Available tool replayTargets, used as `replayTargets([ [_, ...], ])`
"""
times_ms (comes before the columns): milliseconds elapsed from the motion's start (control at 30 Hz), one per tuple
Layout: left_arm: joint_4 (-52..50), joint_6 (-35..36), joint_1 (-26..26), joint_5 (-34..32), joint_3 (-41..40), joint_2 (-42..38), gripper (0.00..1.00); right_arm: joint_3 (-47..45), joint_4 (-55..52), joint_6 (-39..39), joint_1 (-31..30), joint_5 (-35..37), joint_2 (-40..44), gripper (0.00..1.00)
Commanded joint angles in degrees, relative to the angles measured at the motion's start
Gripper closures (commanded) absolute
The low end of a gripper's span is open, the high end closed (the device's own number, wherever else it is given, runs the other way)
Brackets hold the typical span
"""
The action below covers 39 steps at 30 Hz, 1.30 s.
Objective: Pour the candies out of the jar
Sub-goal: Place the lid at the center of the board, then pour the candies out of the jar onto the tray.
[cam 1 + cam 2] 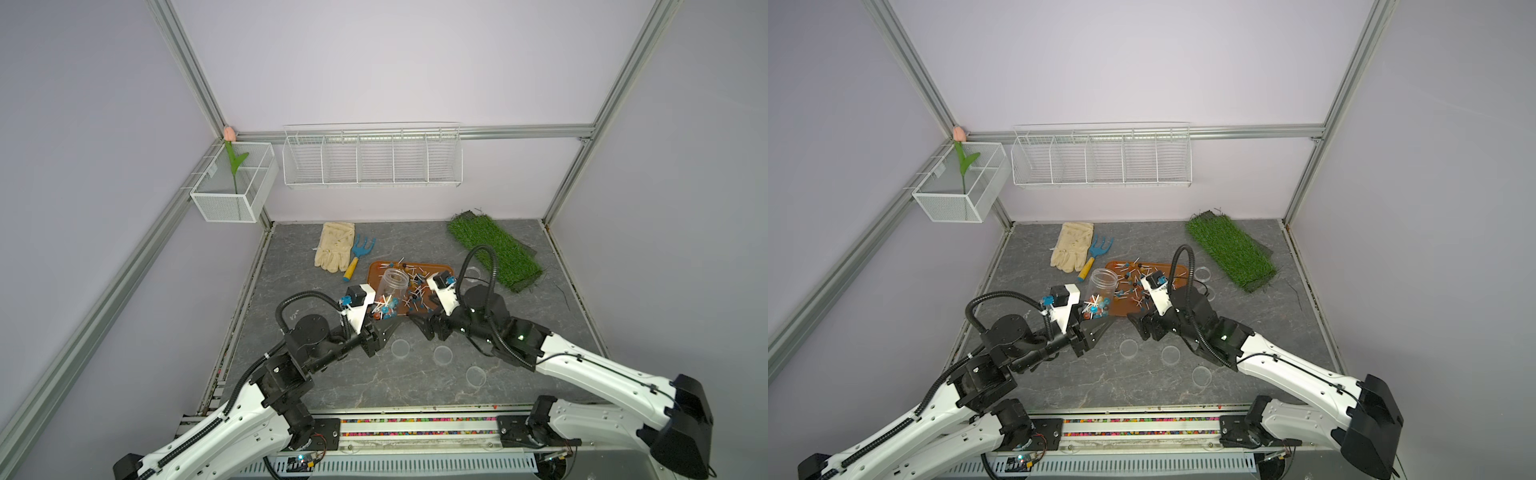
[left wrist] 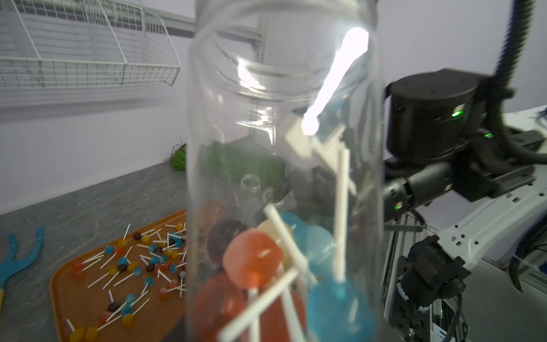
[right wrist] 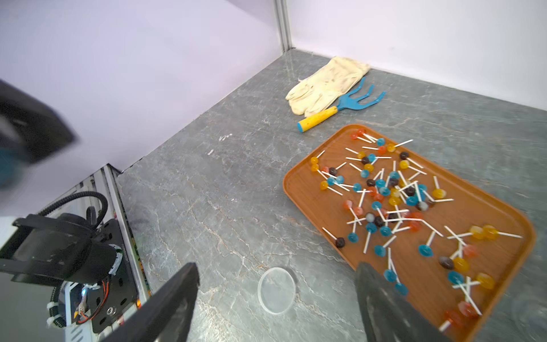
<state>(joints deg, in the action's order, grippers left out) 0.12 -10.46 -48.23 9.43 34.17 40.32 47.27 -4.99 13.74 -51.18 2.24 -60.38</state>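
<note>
A few candies (image 2: 251, 260) sit in the base of the clear jar (image 1: 391, 289). Many more lie scattered on the orange tray (image 3: 488, 213). My left gripper (image 1: 376, 322) is clenched on the jar's base and holds it over the tray's near left corner, mouth raised. My right gripper (image 3: 278, 268) hovers high beside the tray, jaws spread wide, grasping nothing. A clear lid (image 3: 276, 290) lies on the table (image 3: 207, 192) below it. A glove (image 3: 325, 86) and a blue rake (image 3: 349, 103) lie farther back.

Soft, even, bright light; shadows faint. White glare streak on jar (image 2: 284, 165) in left wrist view. Right wrist view blurred at edges.
</note>
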Motion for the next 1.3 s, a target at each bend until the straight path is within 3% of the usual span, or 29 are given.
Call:
replayTargets([
  [0,5.58,-5.66,4.49,4.28,-3.61,2.53,0.55,1.70,-6.33,1.47,1.70,2.58,4.83,0.13],
  [167,6.03,-6.23,7.33,6.10,-4.78,11.31,0.55,2.74,-12.27,0.96,3.00,4.69,10.31,0.14],
  [533,0.99,-3.29,8.54,4.98,-1.69,26.83,0.55,1.93,-19.10,1.54,3.20,7.44,16.99,0.14],
  [733,-7.01,0.15,9.20,2.27,5.51,35.96,0.54,0.90,-19.47,2.09,3.37,7.58,18.17,0.14],
  [1067,-29.06,8.40,9.22,-2.23,22.91,50.64,0.56,-1.11,-20.46,4.02,3.32,7.32,20.61,0.14],
  [1267,-41.78,13.61,9.20,-8.15,32.51,56.73,0.57,-2.74,-21.43,4.41,3.37,7.03,23.30,0.14],
])
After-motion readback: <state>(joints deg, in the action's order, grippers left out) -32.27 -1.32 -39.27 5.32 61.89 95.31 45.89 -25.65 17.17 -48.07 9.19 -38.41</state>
